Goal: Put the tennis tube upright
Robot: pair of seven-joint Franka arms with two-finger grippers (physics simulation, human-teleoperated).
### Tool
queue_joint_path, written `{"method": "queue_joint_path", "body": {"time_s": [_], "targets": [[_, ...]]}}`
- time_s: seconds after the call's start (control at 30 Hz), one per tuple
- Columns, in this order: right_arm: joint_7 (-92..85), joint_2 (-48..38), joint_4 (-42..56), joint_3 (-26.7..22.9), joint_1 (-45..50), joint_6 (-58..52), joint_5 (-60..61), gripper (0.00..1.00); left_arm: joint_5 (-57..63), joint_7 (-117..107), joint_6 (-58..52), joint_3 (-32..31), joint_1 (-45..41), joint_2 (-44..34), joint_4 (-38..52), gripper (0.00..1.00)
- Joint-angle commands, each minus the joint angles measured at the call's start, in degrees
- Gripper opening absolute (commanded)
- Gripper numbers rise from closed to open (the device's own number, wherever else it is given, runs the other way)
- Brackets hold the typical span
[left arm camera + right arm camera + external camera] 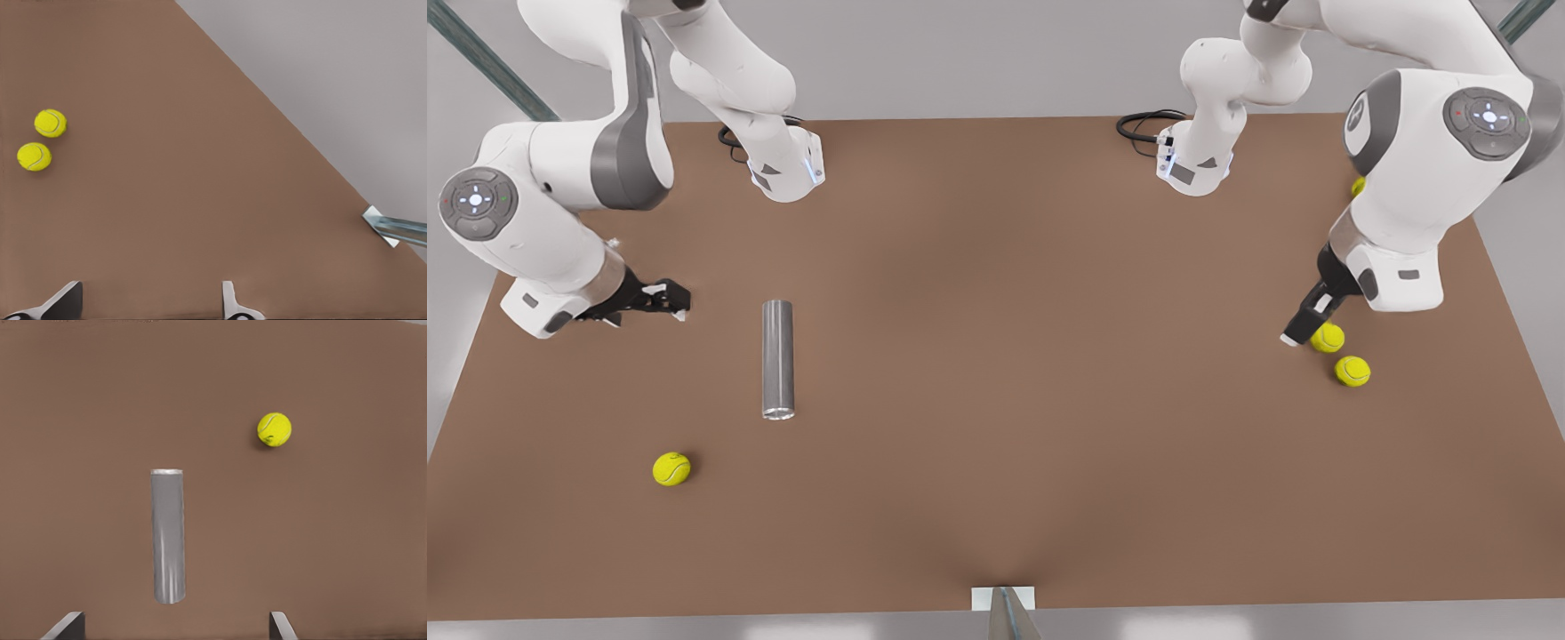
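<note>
Front view shows the tennis tube (777, 358) lying flat on the brown tabletop (1014, 356), toward the front view's left, its long axis running away from the camera and its lighter rim at the near end. The right pincer (665, 298) hovers just beside the tube's far half, on the front view's left, apart from it; in the right wrist view its two fingertips (67, 625) stand spread wide with nothing between them, the tube (168, 535) lying ahead of them on the tabletop (333, 540). A lone tennis ball (671, 468) rests nearer the camera than the tube, well apart from it, and shows again in the right wrist view (274, 429). At the front view's right the left pincer (1303, 331) hovers well above the tabletop, clear of a pair of tennis balls (1340, 354) that sit close together. The left wrist view shows its fingertips (65, 300) parted and empty, the pair (42, 139) ahead of them.
</note>
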Motion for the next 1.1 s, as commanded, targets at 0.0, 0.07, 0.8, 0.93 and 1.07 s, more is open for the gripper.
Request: {"method": "queue_joint_path", "body": {"time_s": [0.0, 0.07, 0.8, 0.93, 1.07], "targets": [[6.2, 0.1, 0.0, 0.1, 1.0, 1.8, 0.1, 1.00, -0.1, 47.4, -6.4, 0.0, -0.2, -0.1, 0.0, 1.00], [6.2, 0.1, -0.1, 0.1, 1.0, 1.7, 0.1, 1.00, -0.1, 47.4, -6.4, -0.1, -0.4, 0.2, 0.0, 1.00], [-4.9, 15.3, -6.1, 0.3, -4.0, 10.8, -6.8, 1.00, -7.2, 50.5, -8.9, 0.4, 7.2, 2.6, -0.7, 1.00], [-0.3, 15.7, -13.8, 0.7, 0.0, 18.5, -6.8, 1.00, -7.1, 50.5, -8.9, 0.4, 7.2, 2.6, -0.7, 1.00], [3.3, 16.8, -17.4, 5.0, -0.1, 19.2, -6.8, 1.00, -7.1, 50.5, -9.1, 0.4, 7.3, 2.6, -0.8, 1.00]]}}
